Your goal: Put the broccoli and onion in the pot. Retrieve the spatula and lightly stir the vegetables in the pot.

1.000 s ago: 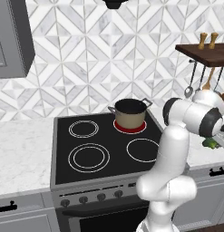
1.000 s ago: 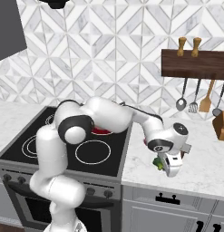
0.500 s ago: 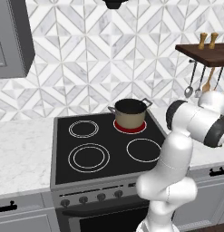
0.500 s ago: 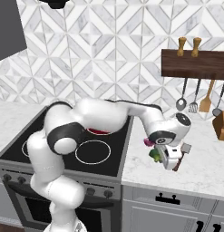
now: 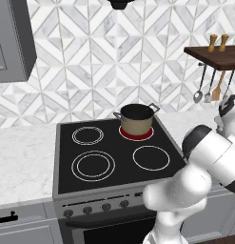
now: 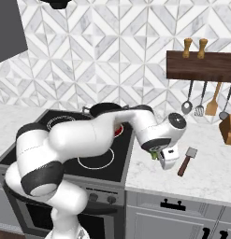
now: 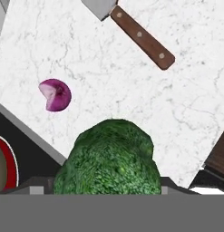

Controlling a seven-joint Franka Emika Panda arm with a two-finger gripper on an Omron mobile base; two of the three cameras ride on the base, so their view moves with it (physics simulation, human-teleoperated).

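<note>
Between gripper [image 7: 106, 192] fingers, broccoli [image 7: 109, 158]

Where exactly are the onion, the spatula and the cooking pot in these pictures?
onion [image 7: 55, 94]: hand view, middle of the purple bulb.
spatula [image 6: 184, 163]: right base view, upper part of its brown handle.
pot [image 5: 136, 125]: left base view, tan front wall.

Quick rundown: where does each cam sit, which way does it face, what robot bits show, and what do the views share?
Left base view: behind the arm to its left, facing the stove and pot; white arm at lower right.
Right base view: behind the arm to its right, facing the stove's right edge and the marble counter with spatula; arm reaches from lower left, gripper at the broccoli.
Hand view: on the hand, facing down at counter, broccoli, onion, spatula.
Shared: both base views show stove, pot, and hanging utensils.
</note>
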